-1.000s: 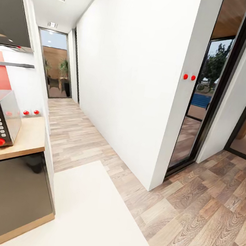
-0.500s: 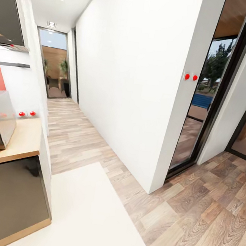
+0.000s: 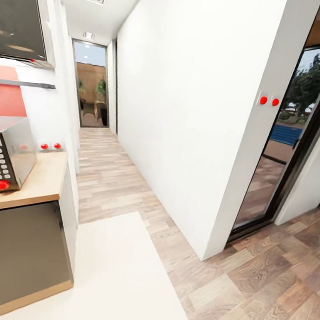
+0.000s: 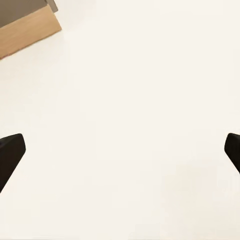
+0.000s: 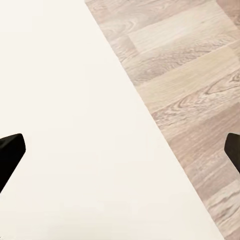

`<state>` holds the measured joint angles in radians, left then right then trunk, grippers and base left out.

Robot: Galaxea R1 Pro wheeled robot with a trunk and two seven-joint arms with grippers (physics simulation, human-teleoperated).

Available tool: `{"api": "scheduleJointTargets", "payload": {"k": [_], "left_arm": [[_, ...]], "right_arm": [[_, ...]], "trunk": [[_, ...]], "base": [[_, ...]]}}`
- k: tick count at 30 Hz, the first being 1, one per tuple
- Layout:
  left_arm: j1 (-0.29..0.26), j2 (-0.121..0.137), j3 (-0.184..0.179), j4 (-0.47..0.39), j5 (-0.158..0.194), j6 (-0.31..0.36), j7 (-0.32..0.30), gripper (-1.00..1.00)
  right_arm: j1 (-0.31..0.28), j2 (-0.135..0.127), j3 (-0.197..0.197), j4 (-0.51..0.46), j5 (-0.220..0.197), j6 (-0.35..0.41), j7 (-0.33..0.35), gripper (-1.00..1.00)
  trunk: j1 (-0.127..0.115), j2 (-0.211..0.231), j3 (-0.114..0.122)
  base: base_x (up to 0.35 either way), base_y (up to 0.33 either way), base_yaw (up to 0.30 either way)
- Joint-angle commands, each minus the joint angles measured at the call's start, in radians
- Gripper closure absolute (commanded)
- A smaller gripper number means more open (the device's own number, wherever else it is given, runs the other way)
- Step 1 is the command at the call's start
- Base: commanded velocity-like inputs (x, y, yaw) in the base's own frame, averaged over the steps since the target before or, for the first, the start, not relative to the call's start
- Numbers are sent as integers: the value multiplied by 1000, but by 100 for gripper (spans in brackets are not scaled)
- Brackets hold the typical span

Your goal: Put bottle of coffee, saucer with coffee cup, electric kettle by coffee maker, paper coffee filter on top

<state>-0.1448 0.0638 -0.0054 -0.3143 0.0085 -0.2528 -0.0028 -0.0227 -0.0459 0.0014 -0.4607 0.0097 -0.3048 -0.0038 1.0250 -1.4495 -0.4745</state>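
The end of the kitchen countertop [image 3: 43, 181] shows at the left of the head view, tan over a dark grey cabinet front [image 3: 15, 253]. Above it, the thin dark kitchen shelf [image 3: 24, 84] runs along the wall over a red backsplash [image 3: 5, 100]. The coffee maker, bottle of coffee, filter, saucer, cup and kettle are out of view. My left gripper [image 4: 120, 150] hangs open over the white floor mat, near the cabinet's wooden plinth [image 4: 27, 32]. My right gripper [image 5: 120, 150] is open too, above the mat's edge and the wood floor [image 5: 190, 75].
A silver microwave [image 3: 3, 159] with a keypad stands on the counter end. A white mat [image 3: 112, 274] lies on the floor beside the cabinet. A hallway [image 3: 108, 174] runs ahead along a white wall [image 3: 185, 108] to a glass door [image 3: 91, 87]; another glass door [image 3: 286, 144] is at right.
The whole picture has shifted to the right since half a second ago, so the camera has turned left; more of the microwave and counter shows. Nothing in the room has moved.
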Motion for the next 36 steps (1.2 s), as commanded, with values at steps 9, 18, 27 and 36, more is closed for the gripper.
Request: {"api": "scheduleJointTargets", "payload": {"k": [9,18,27,36], "left_arm": [[-1,8,2,1,137,-7,0,-100],[-1,11,-1,-5,164,-8,-3,-100],[-1,12,-1,-1,156,-7,-1,-100],[-1,20,0,0,163,-7,0,-100]], "right_arm": [[0,0,0,2,1,-3,-1,-100],[0,0,0,2,2,-3,-1,-100],[0,0,0,2,3,-2,-1,-100],[0,1,0,2,3,-2,-1,-100]], "trunk": [[0,-1,-5],[0,-1,-10],[0,-1,-15],[-19,34,-5]], "base": [[1,-3,263],[0,0,263],[0,0,263],[0,0,263]]}}
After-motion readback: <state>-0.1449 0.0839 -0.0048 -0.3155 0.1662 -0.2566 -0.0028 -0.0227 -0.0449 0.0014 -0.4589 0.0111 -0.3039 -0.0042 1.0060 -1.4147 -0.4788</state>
